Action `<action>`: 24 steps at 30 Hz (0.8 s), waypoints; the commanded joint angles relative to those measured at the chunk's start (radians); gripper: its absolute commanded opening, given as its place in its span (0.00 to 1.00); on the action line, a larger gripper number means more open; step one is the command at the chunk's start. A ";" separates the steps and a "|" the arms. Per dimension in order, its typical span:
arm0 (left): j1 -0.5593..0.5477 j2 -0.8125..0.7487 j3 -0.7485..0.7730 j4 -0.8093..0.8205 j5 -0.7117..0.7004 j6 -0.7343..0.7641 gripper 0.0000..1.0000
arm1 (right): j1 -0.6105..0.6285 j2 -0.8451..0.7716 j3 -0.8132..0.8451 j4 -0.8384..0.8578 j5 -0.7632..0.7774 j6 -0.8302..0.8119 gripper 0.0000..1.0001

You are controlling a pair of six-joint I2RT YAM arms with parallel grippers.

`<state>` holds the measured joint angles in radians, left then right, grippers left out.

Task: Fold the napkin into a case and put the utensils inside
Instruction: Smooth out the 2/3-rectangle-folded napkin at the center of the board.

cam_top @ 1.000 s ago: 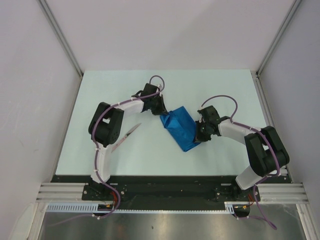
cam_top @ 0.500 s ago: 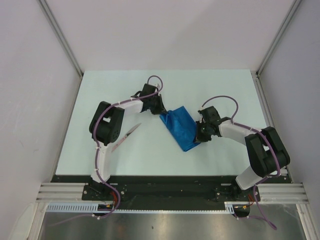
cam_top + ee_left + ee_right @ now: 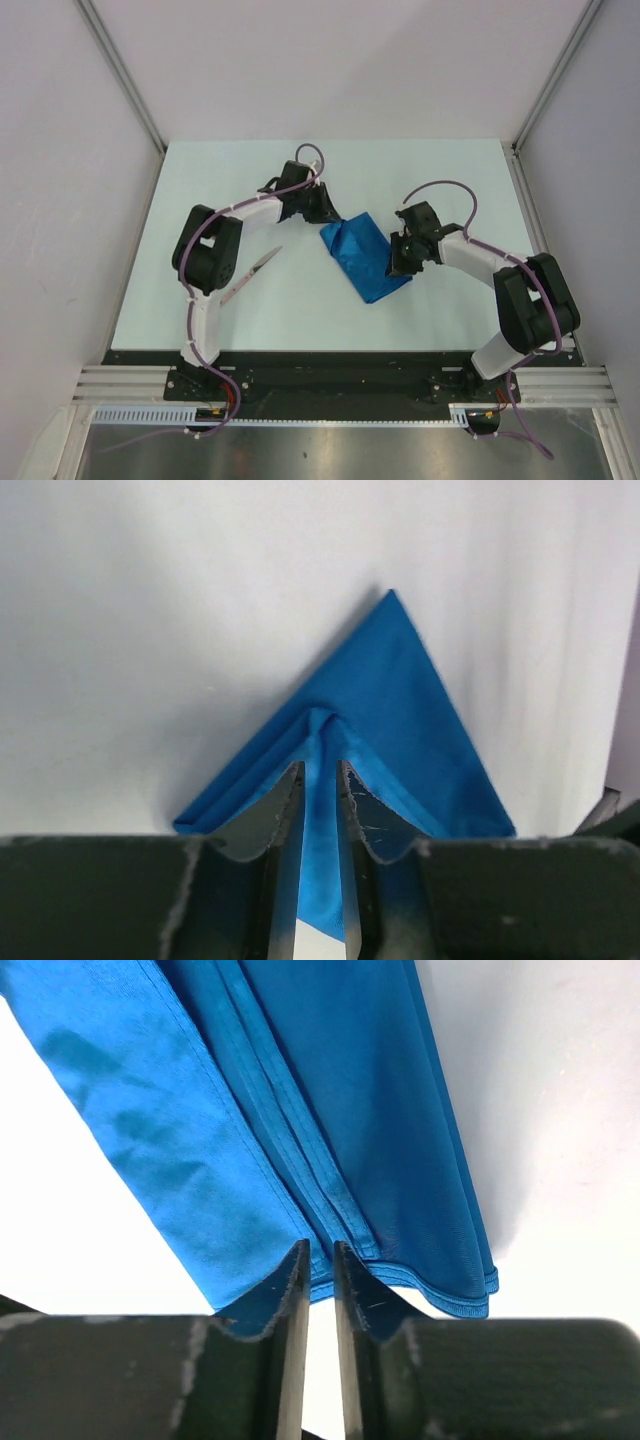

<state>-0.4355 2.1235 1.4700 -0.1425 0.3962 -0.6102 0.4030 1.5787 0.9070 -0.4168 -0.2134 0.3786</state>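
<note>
The blue napkin [image 3: 363, 258] lies folded into a narrow oblong case, slanting across the middle of the table. My left gripper [image 3: 325, 214] hovers over its far corner, its jaws a narrow gap apart. In the left wrist view a small pinched ridge of napkin [image 3: 400, 700] stands just ahead of that gripper [image 3: 320, 767]. My right gripper [image 3: 396, 257] is at the cloth's right edge, also slightly open. In the right wrist view its tips [image 3: 319, 1245] sit over the hemmed edges of the napkin [image 3: 330, 1090]. A silver utensil [image 3: 258, 270] lies left of the cloth, beside the left arm.
The pale table [image 3: 300, 310] ends in a black rail at the near edge [image 3: 340, 358]. White walls with metal posts [image 3: 120, 80] close in the left, back and right sides.
Both grippers have parted their jaws a little and let go of the cloth. The left one has lifted a little; the right one has lifted a little too.
</note>
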 commanded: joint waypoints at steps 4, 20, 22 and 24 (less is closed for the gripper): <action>-0.019 -0.082 -0.037 0.080 0.089 -0.040 0.17 | -0.009 -0.029 0.055 -0.050 0.032 -0.030 0.29; -0.019 0.093 0.052 0.057 0.069 -0.115 0.10 | 0.020 -0.004 -0.059 0.096 -0.138 0.032 0.06; -0.006 0.111 0.049 0.055 0.064 -0.149 0.09 | 0.020 0.013 -0.074 0.105 -0.118 0.029 0.04; -0.002 0.118 0.049 0.055 0.059 -0.158 0.08 | 0.020 0.026 -0.082 0.101 -0.090 0.019 0.03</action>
<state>-0.4572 2.2242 1.4807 -0.0731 0.4812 -0.7208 0.4210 1.5791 0.8448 -0.3603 -0.3149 0.3969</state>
